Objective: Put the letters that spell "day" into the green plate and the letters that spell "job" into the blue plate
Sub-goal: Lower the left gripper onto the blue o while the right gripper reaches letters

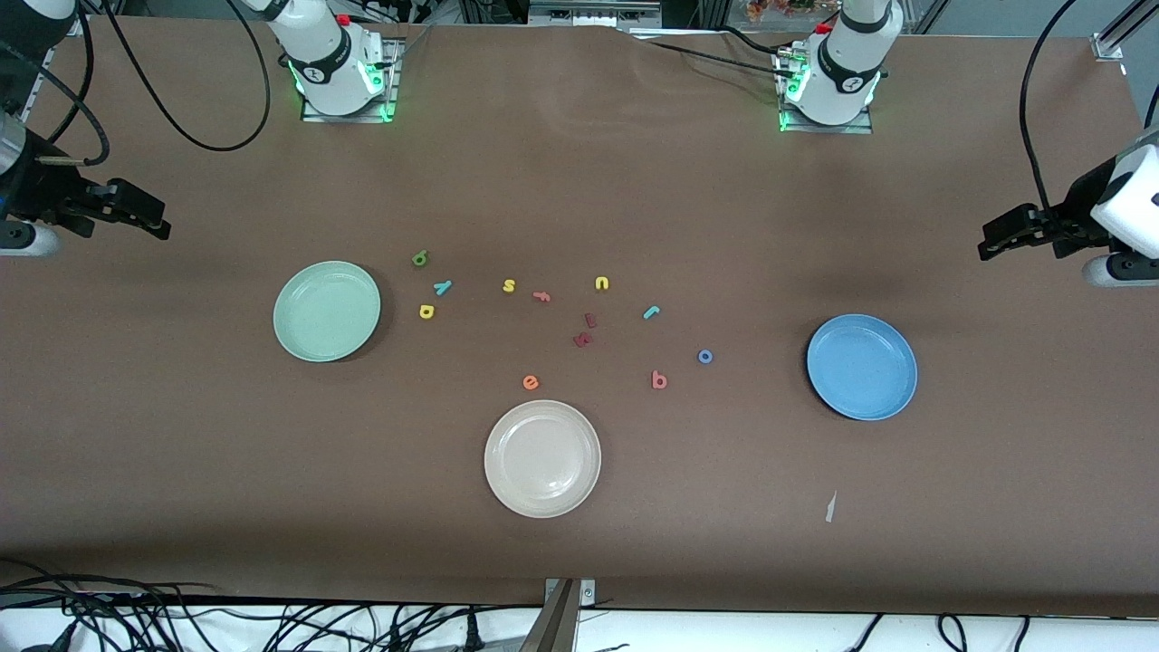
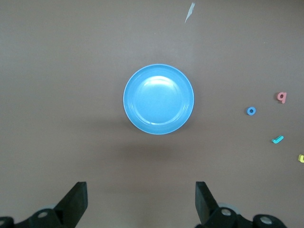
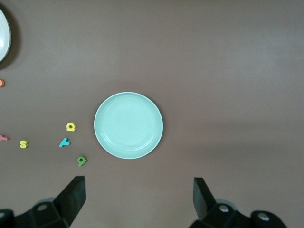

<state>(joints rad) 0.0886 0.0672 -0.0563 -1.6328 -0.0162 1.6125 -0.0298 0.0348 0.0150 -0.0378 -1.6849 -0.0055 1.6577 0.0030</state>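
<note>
The green plate (image 1: 327,311) (image 3: 128,125) lies toward the right arm's end of the table. Beside it lie the olive d (image 1: 419,259) (image 3: 82,160), teal y (image 1: 442,288) (image 3: 64,142) and yellow a (image 1: 426,311) (image 3: 71,127). The blue plate (image 1: 861,367) (image 2: 158,99) lies toward the left arm's end. The teal j (image 1: 651,312) (image 2: 277,139), blue o (image 1: 705,357) (image 2: 251,111) and pink b (image 1: 659,379) (image 2: 282,97) lie on the cloth mid-table. Both plates hold nothing. My right gripper (image 1: 156,217) (image 3: 138,197) and left gripper (image 1: 989,239) (image 2: 141,199) hang open and empty over the table's two ends.
A cream-white plate (image 1: 542,458) sits nearest the front camera. Spare letters lie mid-table: yellow s (image 1: 509,286), pink f (image 1: 541,295), yellow u (image 1: 602,283), two dark red letters (image 1: 586,330) and orange e (image 1: 531,382). A paper scrap (image 1: 829,507) lies near the blue plate.
</note>
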